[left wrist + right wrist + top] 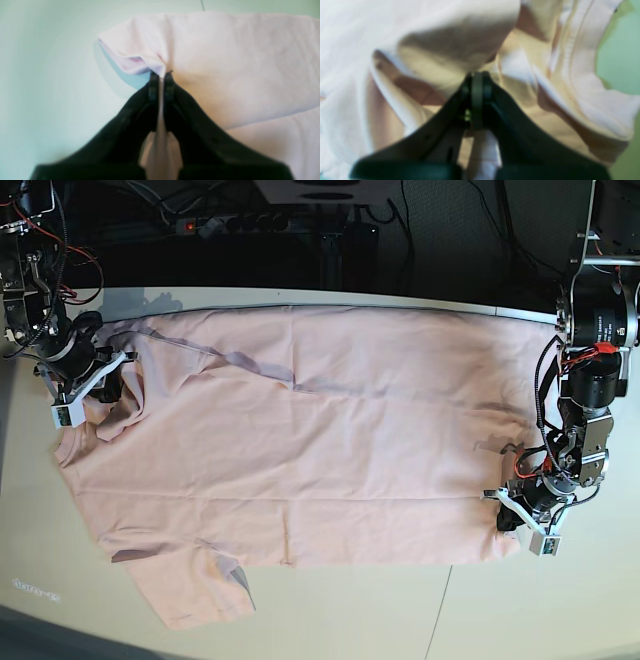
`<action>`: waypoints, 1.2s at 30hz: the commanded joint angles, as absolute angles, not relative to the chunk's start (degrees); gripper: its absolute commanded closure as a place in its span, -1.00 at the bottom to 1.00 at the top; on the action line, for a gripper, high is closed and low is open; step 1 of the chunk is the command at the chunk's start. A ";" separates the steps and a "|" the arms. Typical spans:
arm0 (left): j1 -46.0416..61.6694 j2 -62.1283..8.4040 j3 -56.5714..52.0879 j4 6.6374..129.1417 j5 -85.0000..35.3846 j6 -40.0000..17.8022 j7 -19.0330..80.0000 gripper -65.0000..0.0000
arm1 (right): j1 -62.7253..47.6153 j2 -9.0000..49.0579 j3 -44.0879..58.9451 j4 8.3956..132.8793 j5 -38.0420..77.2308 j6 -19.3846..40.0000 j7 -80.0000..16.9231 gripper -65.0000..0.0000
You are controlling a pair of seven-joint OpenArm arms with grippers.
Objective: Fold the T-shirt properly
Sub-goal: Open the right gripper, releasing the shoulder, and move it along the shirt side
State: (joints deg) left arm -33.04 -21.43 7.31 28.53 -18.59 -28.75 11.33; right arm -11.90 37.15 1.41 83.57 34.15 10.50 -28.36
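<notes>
Now the T-shirt lies spread on the pale worktop, plain side up, one sleeve near the front edge. At the hem corner, the left gripper has its jaws pressed together on a fold of pink cloth. The right gripper, jaws also closed, pinches fabric near the ribbed collar.

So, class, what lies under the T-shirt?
The pale table shows all around the T-shirt and under its lifted corner in the left wrist view. Anything beneath the flat cloth is covered.
</notes>
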 commanded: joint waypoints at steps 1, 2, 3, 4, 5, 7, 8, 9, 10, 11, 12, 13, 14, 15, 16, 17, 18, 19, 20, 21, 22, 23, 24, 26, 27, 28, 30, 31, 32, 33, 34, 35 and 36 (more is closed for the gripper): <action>-34.44 -21.93 7.27 28.97 -18.35 -28.12 11.70 1.00 | -12.47 37.93 1.56 83.94 34.52 13.96 -29.80 1.00; -34.41 -21.93 7.27 28.97 -18.35 -28.12 11.51 1.00 | -13.19 37.95 1.56 83.94 34.52 13.93 -29.80 1.00; -34.41 -21.93 7.27 28.97 -18.35 -28.12 11.35 1.00 | -13.93 37.93 1.58 83.94 34.50 13.96 -29.80 1.00; -34.41 -21.93 7.27 28.97 -18.37 -28.12 11.33 1.00 | -14.92 37.91 1.63 83.94 34.48 13.93 -29.80 1.00; -34.44 -21.91 7.27 28.97 -18.37 -28.12 11.33 1.00 | -16.01 37.91 1.76 83.94 34.48 13.93 -29.80 1.00; -34.44 -21.91 7.27 28.97 -18.37 -28.12 11.00 1.00 | -18.31 37.91 2.20 83.94 34.44 13.93 -29.78 1.00; -34.44 -21.93 7.27 28.97 -18.37 -28.12 10.85 1.00 | -19.44 37.91 2.57 83.94 34.48 13.93 -29.74 1.00; -34.41 -21.91 7.27 28.97 -18.37 -28.12 10.79 1.00 | -20.56 37.91 2.96 83.94 34.48 13.93 -29.63 1.00; -34.41 -21.91 7.27 28.97 -18.37 -28.12 10.70 1.00 | -21.61 37.91 3.44 83.94 34.46 13.93 -29.43 1.00; -34.44 -21.91 7.27 28.97 -18.39 -28.12 10.70 1.00 | -22.52 37.91 3.99 83.94 34.48 13.93 -29.26 1.00; -34.44 -21.91 7.27 28.97 -18.39 -28.12 10.70 1.00 | -23.27 37.91 4.58 83.94 34.50 13.96 -29.12 1.00; -34.41 -21.93 7.27 28.97 -18.39 -28.12 10.70 1.00 | -23.81 37.89 5.26 83.94 34.52 13.98 -29.12 1.00; -34.41 -21.93 7.27 28.97 -18.39 -28.12 10.70 1.00 | -24.43 37.93 5.98 83.94 34.50 13.98 -29.10 1.00; -34.41 -21.93 7.27 28.97 -18.39 -28.12 10.70 1.00 | -24.67 37.91 6.76 83.96 34.52 13.98 -29.10 1.00; -34.44 -21.93 7.27 28.97 -18.39 -28.12 10.70 1.00 | -24.67 37.93 7.40 83.96 34.52 14.02 -29.17 1.00; -34.44 -21.91 7.27 28.97 -18.39 -28.12 10.70 1.00 | -24.62 37.93 8.08 83.96 34.52 14.17 -29.15 1.00; -34.41 -21.93 7.27 28.97 -18.39 -28.12 10.70 1.00 | -24.58 37.93 8.78 84.01 34.83 14.44 -29.12 1.00; -34.41 -21.93 7.27 28.97 -18.37 -28.12 10.72 1.00 | -24.56 37.93 9.45 84.18 35.53 14.79 -29.15 1.00; -34.41 -21.93 7.27 28.97 -18.37 -28.14 10.72 1.00 | -24.56 37.93 10.09 84.38 36.49 15.11 -29.19 1.00; -34.41 -21.93 7.27 28.97 -18.37 -28.12 10.72 1.00 | -24.62 37.93 10.70 84.68 37.19 15.35 -29.34 1.00; -34.44 -21.93 7.27 28.97 -18.37 -28.12 10.70 1.00 | -24.62 37.93 11.27 85.01 37.58 15.46 -29.50 1.00; -34.44 -21.91 7.27 28.97 -18.37 -28.12 10.70 1.00 | -24.64 37.91 11.75 85.41 37.56 15.46 -29.61 1.00; -34.44 -21.91 7.27 28.97 -18.37 -28.12 10.70 1.00 | -24.62 37.93 12.19 85.82 37.54 15.46 -29.61 1.00; -34.41 -21.93 7.27 28.97 -18.37 -28.14 10.72 1.00 | -24.62 37.93 12.93 86.91 37.58 15.46 -29.61 1.00; -34.41 -21.93 7.27 28.97 -18.37 -28.14 10.76 1.00 | -24.62 37.91 13.21 87.59 37.60 15.46 -29.61 1.00; -34.41 -21.93 7.27 28.97 -18.37 -28.14 10.74 1.00 | -24.62 37.93 13.47 88.38 37.82 15.46 -29.61 1.00; -34.41 -21.91 7.27 28.97 -18.37 -28.12 10.74 1.00 | -24.62 37.93 14.00 90.26 38.63 15.46 -29.61 1.00; -34.41 -21.91 7.27 28.97 -18.37 -28.12 10.76 1.00 | -24.62 37.93 14.28 91.26 38.61 15.46 -29.61 1.00; -34.41 -21.91 7.27 28.97 -18.37 -28.14 10.76 1.00 | -24.60 37.93 14.50 92.23 38.59 15.46 -29.61 1.00; -34.41 -21.93 7.27 28.97 -18.37 -28.14 10.79 1.00 | -24.60 37.93 14.81 93.21 38.57 15.46 -29.61 1.00; -34.41 -21.93 7.27 28.97 -18.37 -28.14 10.85 1.00 | -24.60 37.93 15.11 94.11 38.57 15.46 -29.61 1.00; -34.41 -21.93 7.27 28.97 -18.37 -28.14 10.92 1.00 | -24.60 37.93 15.49 94.91 38.57 15.44 -29.61 1.00; -34.41 -21.91 7.27 28.97 -18.37 -28.12 10.92 1.00 | -24.58 37.93 15.88 95.61 38.57 15.46 -29.61 1.00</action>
